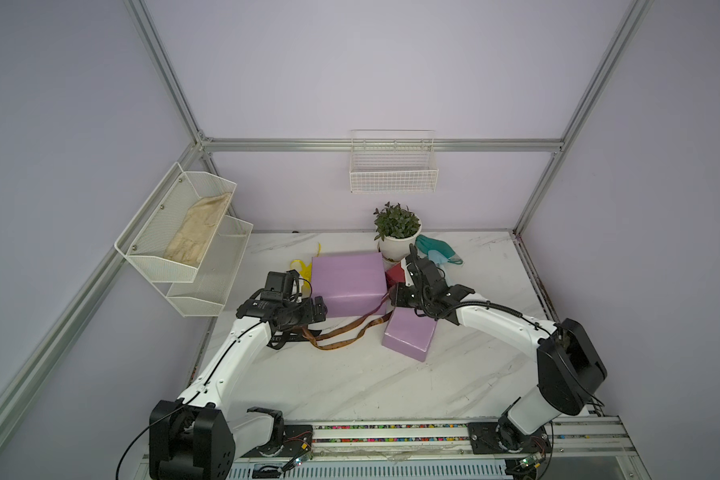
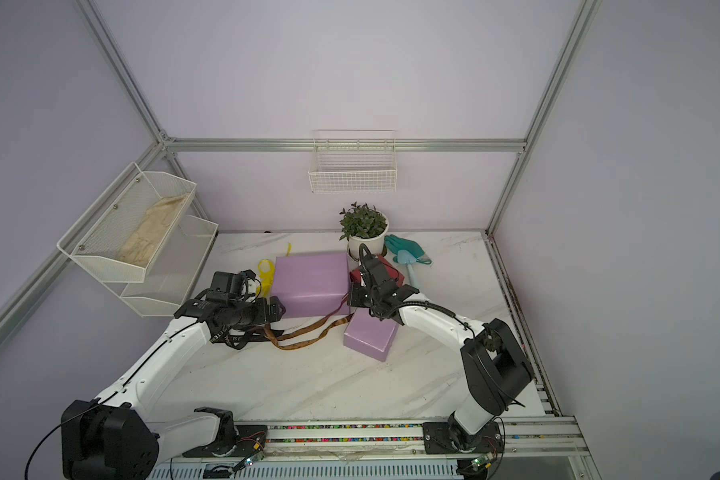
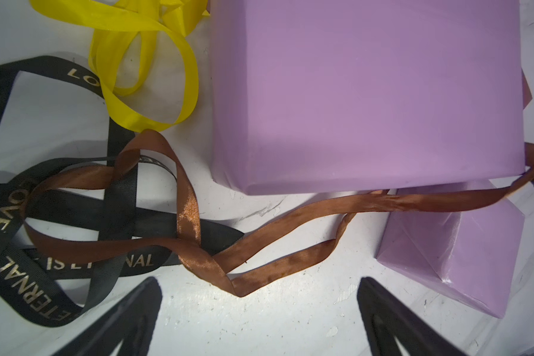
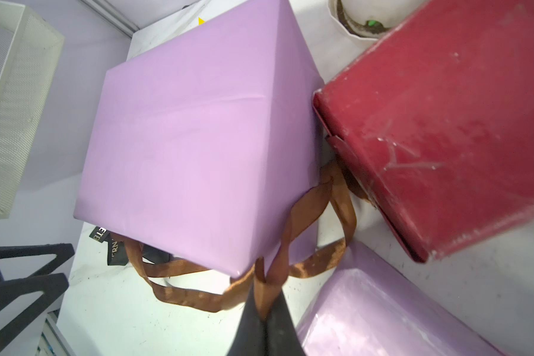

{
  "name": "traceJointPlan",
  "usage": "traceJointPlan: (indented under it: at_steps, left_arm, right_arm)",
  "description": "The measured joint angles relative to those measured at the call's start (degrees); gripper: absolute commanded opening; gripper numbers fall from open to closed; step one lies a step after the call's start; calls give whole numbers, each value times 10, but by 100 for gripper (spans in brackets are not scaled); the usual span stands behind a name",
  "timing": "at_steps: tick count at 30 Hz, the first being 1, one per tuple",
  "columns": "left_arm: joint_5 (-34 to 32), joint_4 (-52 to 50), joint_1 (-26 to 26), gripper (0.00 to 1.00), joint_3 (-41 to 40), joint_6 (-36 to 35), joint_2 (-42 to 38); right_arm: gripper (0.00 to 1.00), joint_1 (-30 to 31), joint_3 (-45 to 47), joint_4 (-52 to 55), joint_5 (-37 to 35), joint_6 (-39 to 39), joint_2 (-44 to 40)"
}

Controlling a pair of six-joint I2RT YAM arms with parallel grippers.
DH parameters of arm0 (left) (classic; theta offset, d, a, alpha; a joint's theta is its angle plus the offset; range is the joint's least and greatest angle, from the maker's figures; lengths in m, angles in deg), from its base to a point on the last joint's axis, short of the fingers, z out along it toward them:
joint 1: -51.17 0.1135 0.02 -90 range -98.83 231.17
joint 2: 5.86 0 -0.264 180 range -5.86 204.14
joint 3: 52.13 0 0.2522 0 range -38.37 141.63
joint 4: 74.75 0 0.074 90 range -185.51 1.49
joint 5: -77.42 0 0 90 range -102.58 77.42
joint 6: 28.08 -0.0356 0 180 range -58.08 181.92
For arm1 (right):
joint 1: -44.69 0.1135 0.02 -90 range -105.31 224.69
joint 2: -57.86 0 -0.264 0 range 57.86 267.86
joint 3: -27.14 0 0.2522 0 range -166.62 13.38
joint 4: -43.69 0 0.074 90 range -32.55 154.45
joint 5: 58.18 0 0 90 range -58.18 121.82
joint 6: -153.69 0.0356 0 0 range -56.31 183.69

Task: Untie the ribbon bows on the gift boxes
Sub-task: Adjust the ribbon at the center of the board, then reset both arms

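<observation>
The large lilac gift box [image 1: 348,282] [image 3: 367,92] stands mid-table with no ribbon round it. The red box [image 1: 393,275] [image 4: 444,123] sits at its right. The small lilac box [image 1: 408,334] [image 4: 398,308] lies in front. A brown ribbon [image 1: 350,332] [image 3: 290,222] trails loose across the table from under the red box. My right gripper [image 4: 264,311] [image 1: 393,297] is shut on a doubled strand of it. My left gripper [image 3: 259,296] [image 1: 319,311] hangs open over bare table near a ribbon fold. The black lettered ribbon [image 3: 59,215] and the yellow ribbon [image 3: 136,61] lie loose at the left.
A white flowerpot with a plant [image 1: 398,237] stands behind the boxes, and a teal glove and trowel [image 1: 433,249] lie to its right. A white mesh shelf [image 1: 184,241] hangs on the left wall. A wire basket [image 1: 393,166] hangs on the back wall.
</observation>
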Motion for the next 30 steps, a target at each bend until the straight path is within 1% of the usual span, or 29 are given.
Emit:
traceJointPlan:
  at_steps: [4,7,9,12,14,17,18,19,20,22,25,27,30]
  left_arm:
    - [16,13,0,100,0,5,20]
    - [17,24,0,100,0,8,23]
    - [2,32,0,100,0,13,20]
    - [-31,39,0,100,0,21,13]
    - [-55,46,1,100,0,23,5]
    - [-82,65,9,100,0,23,-3]
    - [-88,71,12,100,0,23,-4]
    - [-96,78,16,100,0,23,-4]
    - [-106,86,20,100,0,22,-4]
    - [-123,99,26,100,-1,20,-4]
    - [-146,120,33,100,-1,14,0]
    - [-160,144,38,100,-8,4,4]
    - [-186,184,45,100,-36,-10,11]
  right_arm:
    - [0,4,3,18,5,0,-6]
    - [0,24,3,41,9,0,-15]
    - [0,50,5,43,15,3,-21]
    - [0,115,6,44,23,13,-21]
    - [0,164,-3,44,25,20,-2]
    - [18,222,-52,52,28,20,68]
    - [34,233,-71,56,28,16,92]
    - [76,244,-92,64,26,14,121]
    - [97,250,-106,72,21,9,142]
    - [97,255,-114,85,11,4,160]
    - [97,254,-114,124,-23,-6,148]
    - [97,250,-113,151,-54,-13,123]
    - [97,238,-94,177,-107,-28,55]
